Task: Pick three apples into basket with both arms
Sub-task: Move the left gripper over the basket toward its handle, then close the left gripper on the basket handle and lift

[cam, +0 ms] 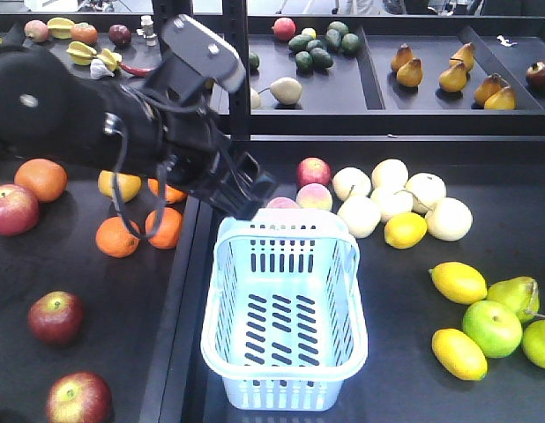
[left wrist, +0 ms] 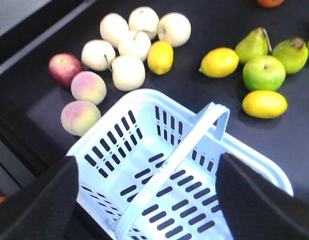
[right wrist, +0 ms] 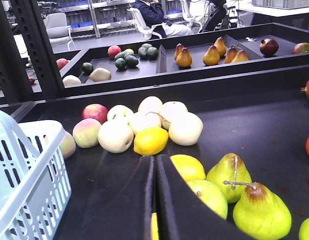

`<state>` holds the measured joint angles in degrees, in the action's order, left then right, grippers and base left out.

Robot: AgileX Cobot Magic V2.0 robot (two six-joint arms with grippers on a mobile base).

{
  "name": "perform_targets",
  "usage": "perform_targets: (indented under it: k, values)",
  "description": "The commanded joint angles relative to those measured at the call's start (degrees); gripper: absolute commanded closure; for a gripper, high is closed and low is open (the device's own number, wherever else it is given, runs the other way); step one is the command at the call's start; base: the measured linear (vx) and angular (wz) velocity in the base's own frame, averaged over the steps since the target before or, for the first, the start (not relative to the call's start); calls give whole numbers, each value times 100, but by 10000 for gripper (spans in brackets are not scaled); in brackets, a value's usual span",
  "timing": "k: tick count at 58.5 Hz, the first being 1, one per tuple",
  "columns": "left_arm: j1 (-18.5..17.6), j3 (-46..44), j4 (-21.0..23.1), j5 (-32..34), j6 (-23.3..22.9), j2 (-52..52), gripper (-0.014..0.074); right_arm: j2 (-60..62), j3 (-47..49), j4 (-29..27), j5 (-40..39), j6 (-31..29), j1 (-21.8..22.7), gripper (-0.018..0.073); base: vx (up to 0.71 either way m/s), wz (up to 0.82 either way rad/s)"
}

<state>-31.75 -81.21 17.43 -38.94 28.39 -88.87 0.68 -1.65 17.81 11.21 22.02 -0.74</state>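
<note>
Black tabletop [cam: 398, 304] beneath pale basket [cam: 290, 392], dark shelf trays [cam: 339, 88] behind.

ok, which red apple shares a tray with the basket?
The red apple beside the peaches, behind the basket; the other red apples lie on the left tray or the back shelf.

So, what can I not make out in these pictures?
- Front view: the left arm covers part of the oranges; the bottom edge cuts one apple.
- Left wrist view: fingers of the left gripper hide near corners of the basket.
- Right wrist view: the right gripper hides part of a lemon.
</note>
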Motion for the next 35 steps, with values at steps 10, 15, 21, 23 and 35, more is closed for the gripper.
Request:
perform_targets:
  k: [10,15,21,23,35]
  values:
    - [-212,-188,128,309,407,-333,113,68,-65,79,-408,-62,25,567,0,0]
    - [-212,-188,128,303,544,-478,114,68,-65,79,-408,-62,25,567,0,0]
    - [-212,-188,120,326,602,-559,114,68,-65,79,-408,-62,25,567,0,0]
    - [-212,-188,120,353,646,-567,114,68,-65,79,-414,-62,25,567,0,0]
    - [-212,-188,80,503,880,-572,114,68,-65,79,-414,-62,25,567,0,0]
